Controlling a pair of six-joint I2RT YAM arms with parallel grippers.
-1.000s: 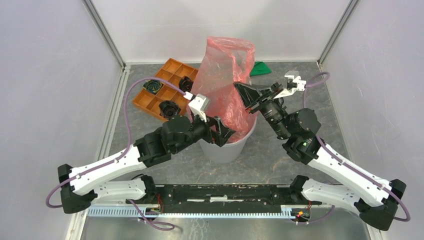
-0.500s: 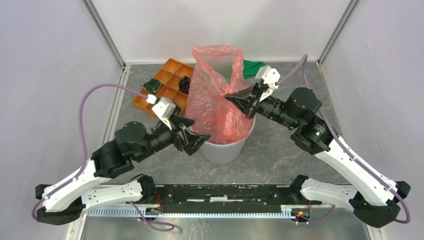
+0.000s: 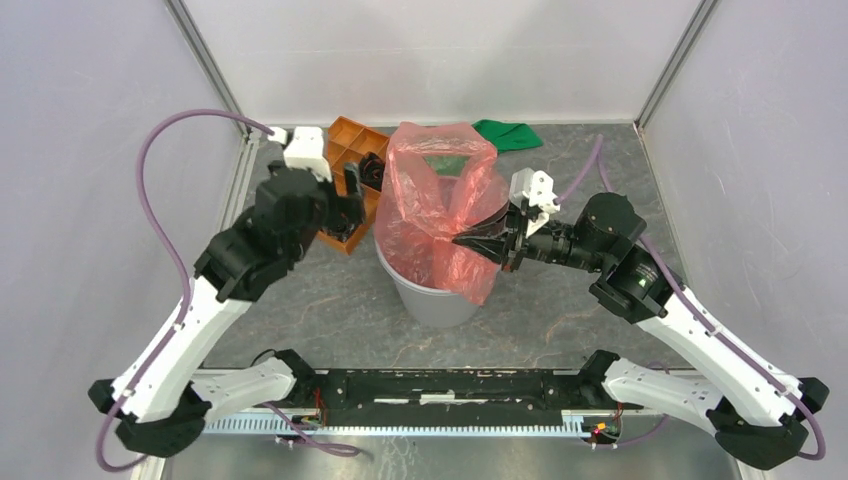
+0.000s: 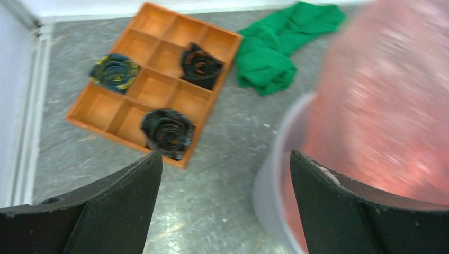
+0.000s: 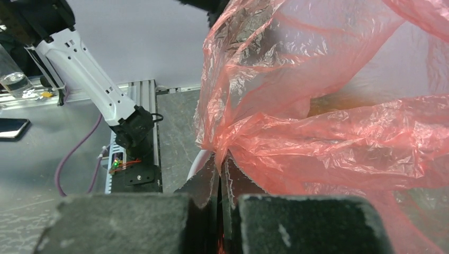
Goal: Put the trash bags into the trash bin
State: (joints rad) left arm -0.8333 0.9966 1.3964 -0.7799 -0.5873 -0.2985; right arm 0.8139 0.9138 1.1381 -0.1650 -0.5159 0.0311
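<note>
The red-pink trash bag [image 3: 435, 195] stands as a loose sack with its lower part inside the greyish-white trash bin [image 3: 445, 305] and its mouth open upward. My right gripper [image 3: 468, 241] is shut on a fold of the bag at the bin's right rim; in the right wrist view the bag [image 5: 317, 106] is pinched at the gripper [image 5: 219, 159], with the bin rim [image 5: 197, 161] just behind. My left gripper [image 3: 347, 198] is open and empty, left of the bin over the tray. In its view the gripper [image 4: 225, 174] is over bare table, with the bin [image 4: 272, 180] and the blurred bag [image 4: 386, 100] to the right.
An orange compartment tray [image 3: 352, 135] with dark coiled items sits at the back left, and also shows in the left wrist view [image 4: 153, 87]. A green cloth [image 3: 508, 133] lies behind the bin, also in the left wrist view [image 4: 272, 50]. Enclosure walls stand on three sides.
My left gripper has left the bin's left side and swung up and back towards the tray. My right gripper has moved down and towards my base with the bag, and the bag's top has sunk lower.
</note>
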